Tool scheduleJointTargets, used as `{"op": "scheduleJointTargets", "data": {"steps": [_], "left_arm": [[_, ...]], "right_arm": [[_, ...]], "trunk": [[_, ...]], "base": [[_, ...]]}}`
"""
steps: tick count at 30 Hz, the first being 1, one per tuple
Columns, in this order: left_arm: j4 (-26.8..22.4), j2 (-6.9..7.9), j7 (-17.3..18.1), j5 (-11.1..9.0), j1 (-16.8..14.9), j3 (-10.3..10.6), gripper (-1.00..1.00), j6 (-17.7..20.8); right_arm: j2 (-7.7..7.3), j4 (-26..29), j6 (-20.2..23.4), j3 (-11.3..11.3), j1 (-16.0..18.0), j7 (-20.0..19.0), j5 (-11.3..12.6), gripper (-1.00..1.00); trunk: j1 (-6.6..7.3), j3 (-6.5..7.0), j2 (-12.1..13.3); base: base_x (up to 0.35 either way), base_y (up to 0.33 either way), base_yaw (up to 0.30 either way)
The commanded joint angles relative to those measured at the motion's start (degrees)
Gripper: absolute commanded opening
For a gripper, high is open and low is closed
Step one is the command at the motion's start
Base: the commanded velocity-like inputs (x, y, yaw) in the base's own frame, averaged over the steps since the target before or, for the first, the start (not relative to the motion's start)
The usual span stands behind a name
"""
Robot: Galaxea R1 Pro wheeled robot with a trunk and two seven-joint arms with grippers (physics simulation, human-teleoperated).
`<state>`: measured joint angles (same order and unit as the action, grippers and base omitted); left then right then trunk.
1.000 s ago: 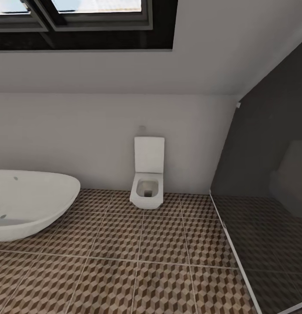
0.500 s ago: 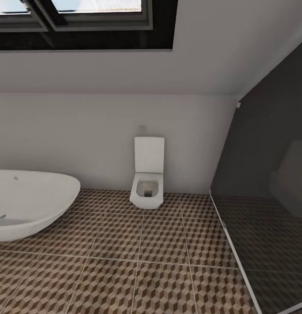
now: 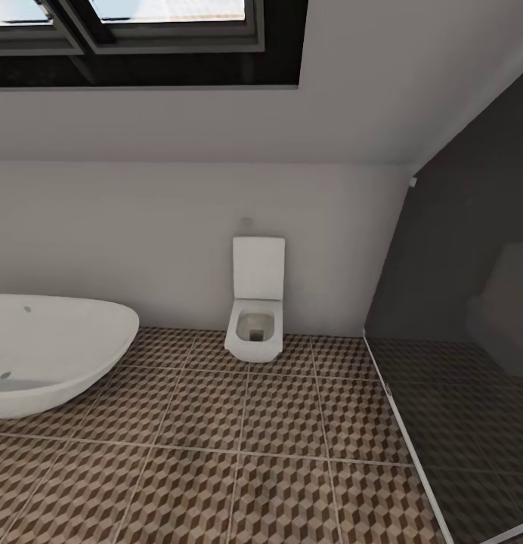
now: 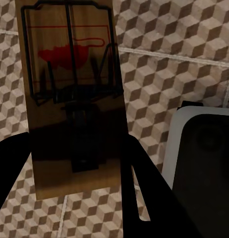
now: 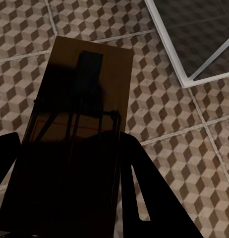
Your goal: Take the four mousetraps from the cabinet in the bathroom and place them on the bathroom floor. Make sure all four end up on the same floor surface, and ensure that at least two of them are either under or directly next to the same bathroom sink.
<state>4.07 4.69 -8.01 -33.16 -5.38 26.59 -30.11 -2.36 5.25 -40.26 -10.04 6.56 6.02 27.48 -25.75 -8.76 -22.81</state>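
The left end effector (image 4: 77,198) has two matte black fingers (image 4: 144,193), broad and flat-sided, that taper toward their tips with no visible markings. The right end effector (image 5: 70,193) looks the same: plain black, angular fingers (image 5: 144,188) with smooth, unmarked faces.

Two mousetraps in view, one per wrist camera. Left wrist view: tan wooden mousetrap (image 4: 75,99) with dark wire frame and red spot, face toward camera, held between the dark fingers (image 4: 144,193) of the left gripper (image 4: 77,188), above the bathroom floor (image 4: 159,84). Right wrist view: second mousetrap (image 5: 77,134), same board, wire frame and thin red outline, mostly shadowed, gripped between the right gripper (image 5: 70,198) fingers over cube-pattern tiles. Head view: brown, beige and white cube-pattern floor, pale grout, large square tiles.
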Motion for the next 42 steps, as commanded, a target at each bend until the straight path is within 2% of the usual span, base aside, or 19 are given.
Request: {"op": "scheduleJointTargets", "data": {"steps": [1, 42], "left_arm": [[0.1, -0.03, -0.3, 0.1, -0.1, 0.4, -1.0, -0.2], [0.1, -0.03, -0.3, 0.1, -0.1, 0.4, -1.0, -0.2]], "right_arm": [[-0.01, 0.0, -0.1, -0.5, 0.0, 0.5, 0.1, -1.0], [-0.01, 0.0, -0.1, -0.5, 0.0, 0.5, 0.1, -1.0]], "trunk": [[-0.03, -0.11, -0.1], [-0.03, -0.11, -0.1]], "base": [[0.0, 0.0, 0.0], [0.0, 0.0, 0.0]]}}
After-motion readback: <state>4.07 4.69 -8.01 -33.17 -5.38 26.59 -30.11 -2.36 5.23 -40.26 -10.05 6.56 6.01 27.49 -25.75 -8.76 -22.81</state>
